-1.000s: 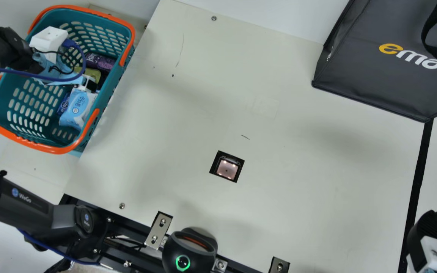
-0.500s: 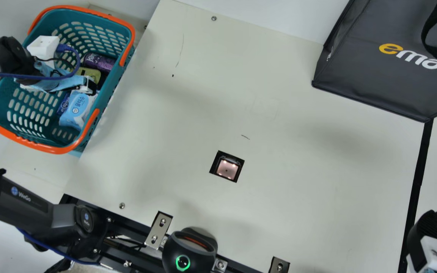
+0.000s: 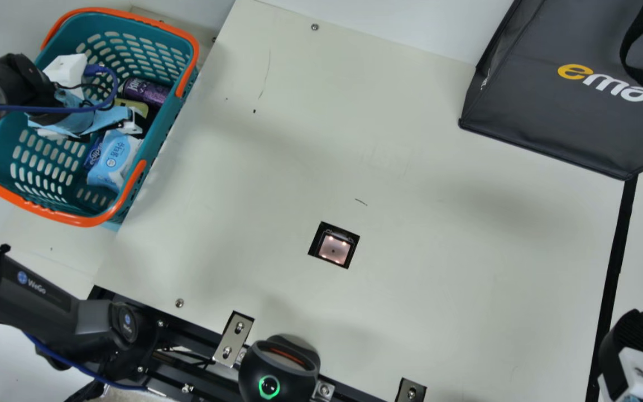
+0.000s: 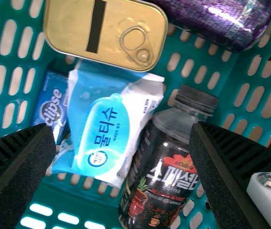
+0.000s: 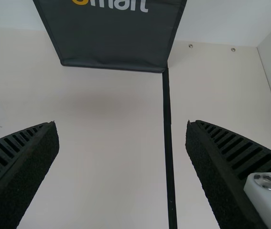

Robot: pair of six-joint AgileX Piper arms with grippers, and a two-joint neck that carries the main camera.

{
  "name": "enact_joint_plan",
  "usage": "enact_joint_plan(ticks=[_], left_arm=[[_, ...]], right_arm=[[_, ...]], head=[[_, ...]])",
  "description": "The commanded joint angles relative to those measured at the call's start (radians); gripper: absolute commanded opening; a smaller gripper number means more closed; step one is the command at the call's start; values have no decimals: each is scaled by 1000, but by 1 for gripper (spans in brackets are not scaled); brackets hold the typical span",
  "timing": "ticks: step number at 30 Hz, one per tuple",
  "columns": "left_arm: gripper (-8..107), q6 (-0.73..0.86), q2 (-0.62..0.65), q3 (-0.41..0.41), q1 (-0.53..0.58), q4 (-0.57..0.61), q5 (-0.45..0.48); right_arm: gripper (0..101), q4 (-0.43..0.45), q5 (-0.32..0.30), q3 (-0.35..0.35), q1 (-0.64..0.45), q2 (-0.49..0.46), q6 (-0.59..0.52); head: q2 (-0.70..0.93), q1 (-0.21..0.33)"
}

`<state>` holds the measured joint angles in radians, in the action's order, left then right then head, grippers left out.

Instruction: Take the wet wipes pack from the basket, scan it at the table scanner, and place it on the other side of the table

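My left gripper (image 3: 126,120) is over the teal basket (image 3: 157,137) in the main view, above the light-blue wet wipes pack (image 3: 114,162). In the left wrist view this gripper (image 4: 121,131) is open, and the wipes pack (image 4: 104,129) lies below on the basket floor, between a blue box and a dark bottle. Nothing is between the fingers. At the main view's lower right is my right gripper (image 3: 631,335); seen from its wrist, that gripper (image 5: 122,124) stands open over bare table. The table scanner (image 3: 334,248) is a lit square set in the tabletop.
Around the wipes pack lie a gold tin (image 4: 106,31), a purple can (image 4: 221,16), a blue box (image 4: 54,102) and a dark bottle (image 4: 161,162). A dark grey bag (image 3: 556,95) stands at the back right. A black scanner device (image 3: 277,371) sits at the near edge.
Over the basket, my left gripper has come down a little and turned, with barely any sideways movement. The right arm has kept still, and the basket's things lie as before.
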<state>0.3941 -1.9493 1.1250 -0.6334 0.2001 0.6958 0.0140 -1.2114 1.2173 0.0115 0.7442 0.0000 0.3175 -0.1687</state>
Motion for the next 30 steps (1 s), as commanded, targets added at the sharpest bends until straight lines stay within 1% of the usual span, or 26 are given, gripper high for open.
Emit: enact_joint_plan(ticks=[1, 16, 22, 30], left_arm=[[90, 20, -9, 12, 2, 16, 11], [90, 279, -91, 118, -11, 145, 126], [90, 352, -110, 135, -5, 167, 152], [90, 403, -132, 149, 0, 184, 174]], right_arm=[[95, 0, 0, 0, 0, 0, 0], [95, 0, -1, 0, 0, 0, 0], [95, 0, -1, 0, 0, 0, 0], [95, 0, -1, 0, 0, 0, 0]], head=[[4, 30], [4, 30], [4, 30], [4, 30]])
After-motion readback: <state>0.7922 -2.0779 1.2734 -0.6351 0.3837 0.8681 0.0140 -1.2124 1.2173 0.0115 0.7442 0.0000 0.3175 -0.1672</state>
